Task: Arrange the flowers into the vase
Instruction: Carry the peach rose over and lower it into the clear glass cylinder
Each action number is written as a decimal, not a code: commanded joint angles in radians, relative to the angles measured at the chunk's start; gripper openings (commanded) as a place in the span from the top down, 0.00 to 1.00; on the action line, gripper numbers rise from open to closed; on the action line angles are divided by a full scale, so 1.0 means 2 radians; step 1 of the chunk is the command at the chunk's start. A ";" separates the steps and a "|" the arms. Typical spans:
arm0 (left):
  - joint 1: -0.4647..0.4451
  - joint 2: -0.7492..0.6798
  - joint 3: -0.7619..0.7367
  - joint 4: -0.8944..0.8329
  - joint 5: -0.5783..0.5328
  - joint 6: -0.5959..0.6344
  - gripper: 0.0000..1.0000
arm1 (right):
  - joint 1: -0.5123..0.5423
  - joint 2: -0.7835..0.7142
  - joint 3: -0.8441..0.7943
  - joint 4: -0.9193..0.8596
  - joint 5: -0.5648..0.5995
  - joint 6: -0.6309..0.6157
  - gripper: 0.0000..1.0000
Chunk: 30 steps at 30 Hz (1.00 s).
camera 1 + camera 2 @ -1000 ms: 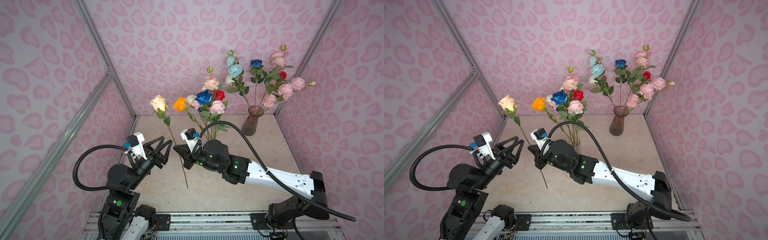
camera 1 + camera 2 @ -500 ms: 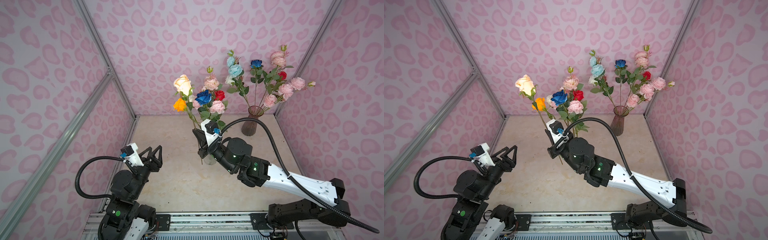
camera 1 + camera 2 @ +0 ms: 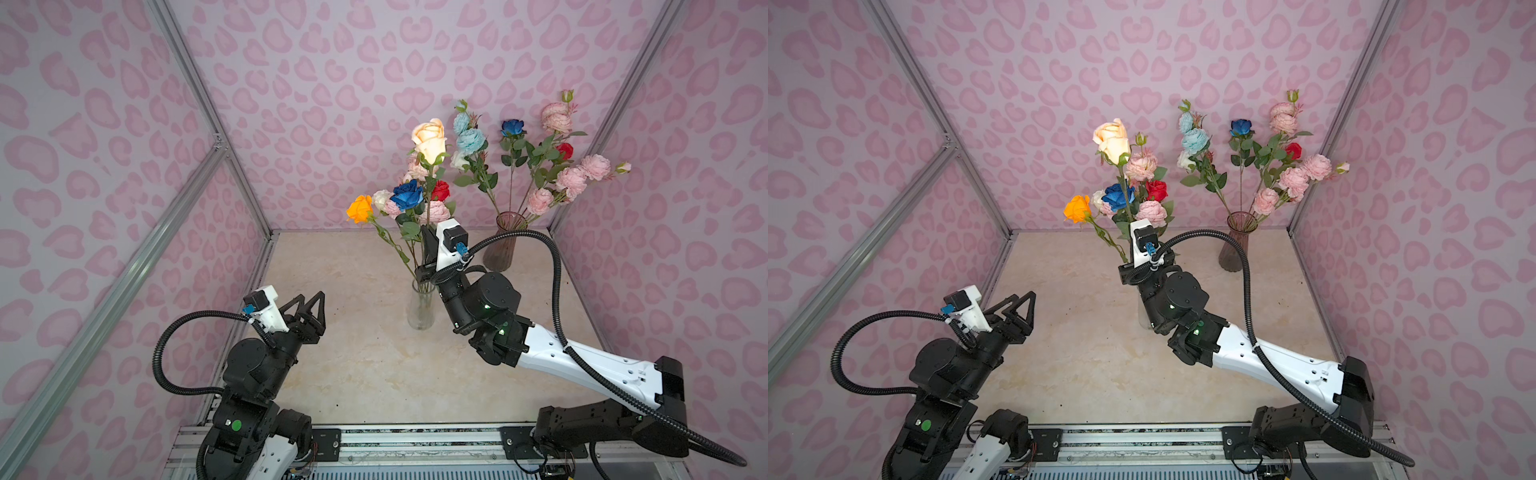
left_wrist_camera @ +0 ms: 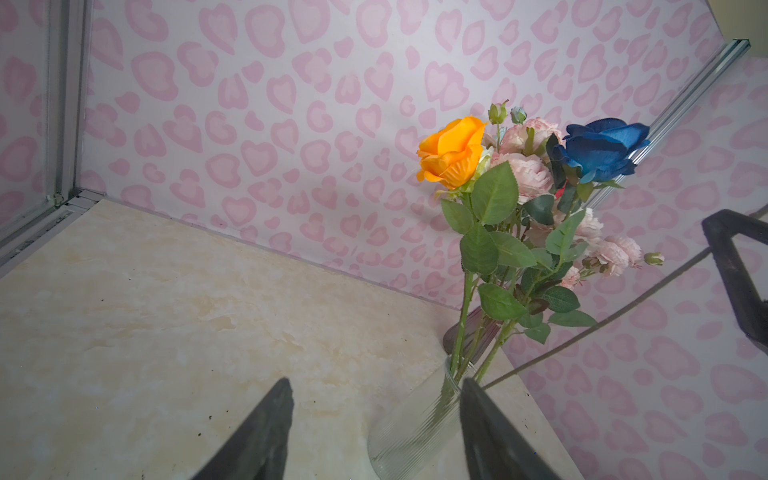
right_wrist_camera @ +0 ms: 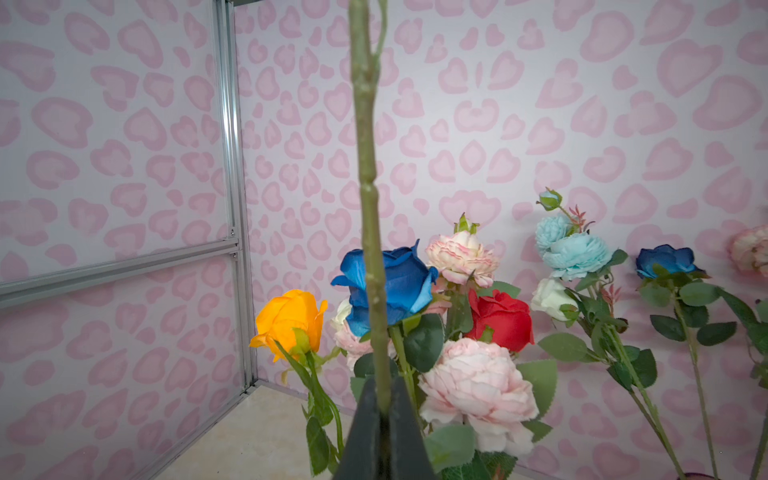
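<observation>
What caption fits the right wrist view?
Right claw shut on a green stem, with orange rose, blue rose and red rose beyond.

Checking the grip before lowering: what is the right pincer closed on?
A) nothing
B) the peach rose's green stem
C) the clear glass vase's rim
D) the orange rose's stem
B: the right wrist view shows the right pincer shut on a long green stem, topped in a top view by the peach rose head.

Ribbed glass vase (image 4: 411,428), marbled tabletop (image 3: 357,374)

rose stem (image 5: 368,166) cut by top edge, clear vase (image 3: 1143,320) mostly behind R arm (image 3: 1183,297)
</observation>
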 commanded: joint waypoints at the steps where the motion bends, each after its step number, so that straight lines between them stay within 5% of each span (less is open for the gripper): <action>1: 0.001 0.004 0.001 0.005 0.007 -0.002 0.35 | -0.011 0.009 0.000 0.050 0.008 0.011 1.00; 18: 0.002 0.013 0.002 0.005 0.010 -0.004 0.35 | -0.035 0.029 -0.047 0.028 0.014 0.088 0.98; 25: 0.004 0.015 0.000 0.007 0.012 -0.007 0.35 | -0.036 0.036 -0.059 0.005 0.025 0.115 0.70; 30: 0.004 0.017 -0.001 0.009 0.013 -0.011 0.35 | -0.036 0.036 -0.061 -0.002 0.031 0.119 0.63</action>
